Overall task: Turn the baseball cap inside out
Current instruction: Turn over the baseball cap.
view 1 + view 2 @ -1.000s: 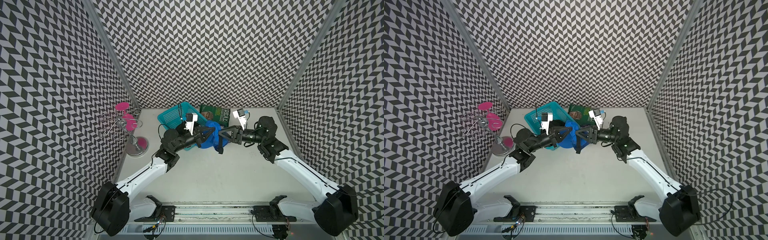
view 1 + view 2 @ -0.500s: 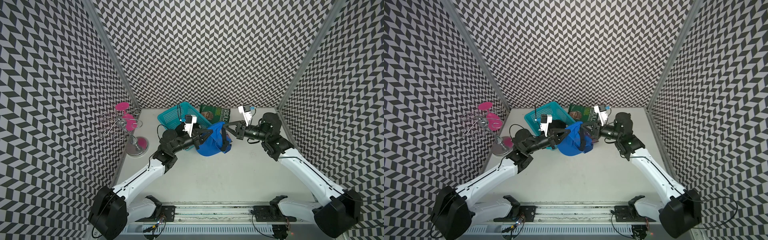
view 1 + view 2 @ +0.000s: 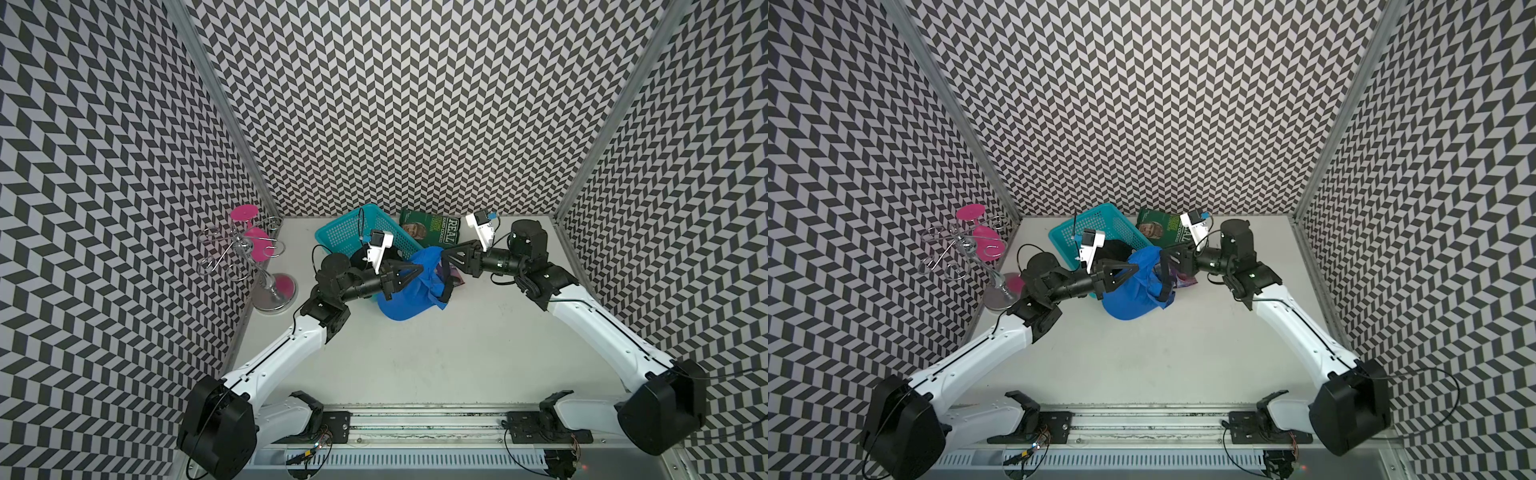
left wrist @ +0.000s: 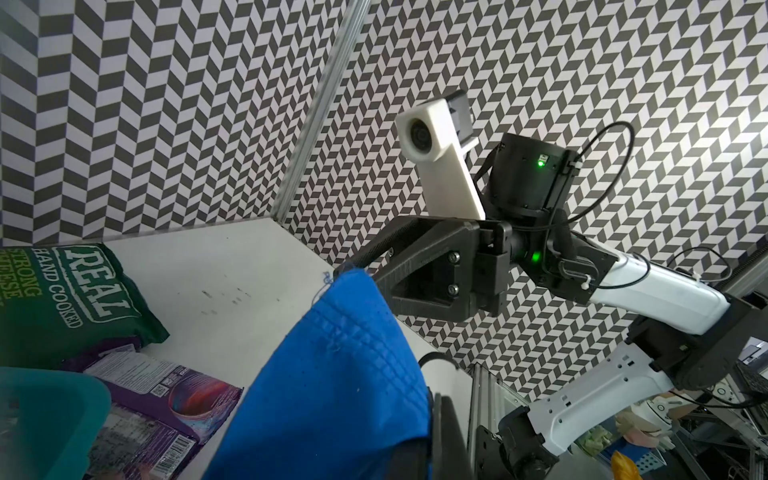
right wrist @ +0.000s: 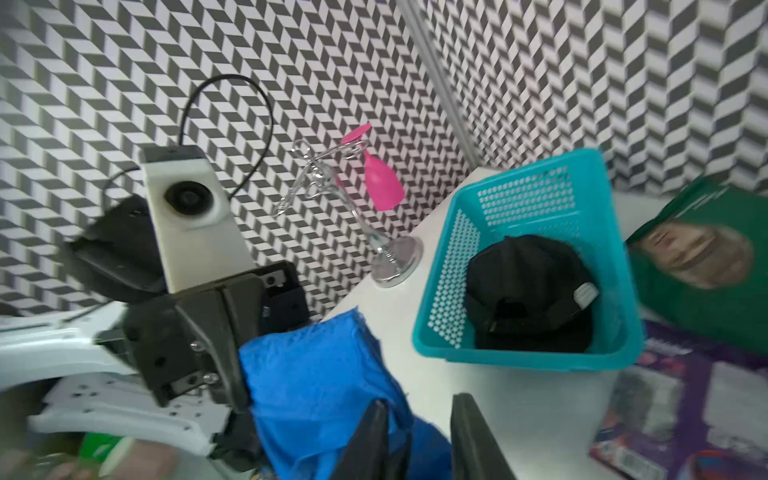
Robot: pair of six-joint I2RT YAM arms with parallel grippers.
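The blue baseball cap (image 3: pixel 409 297) (image 3: pixel 1129 297) hangs crumpled above the table at the back middle, its black strap (image 3: pixel 446 282) dangling on the right side. My left gripper (image 3: pixel 419 272) (image 4: pixel 428 440) is shut on the cap's blue fabric (image 4: pixel 332 374). My right gripper (image 3: pixel 444 261) (image 5: pixel 419 440) faces it from the other side with its jaws apart. One of its fingers (image 5: pixel 374 432) rests against the blue cloth (image 5: pixel 316 374), and bare table shows in the gap.
A teal basket (image 3: pixel 332 235) (image 5: pixel 449 266) holding a black cap (image 5: pixel 528 291) stands just behind the left gripper. A green crisp bag (image 3: pixel 432 230) and a purple packet (image 4: pixel 166 407) lie behind the blue cap. A metal stand with pink discs (image 3: pixel 257 257) is at the left wall.
The right gripper has opened a little wider beside the cap. The cap now hangs from the left gripper alone.
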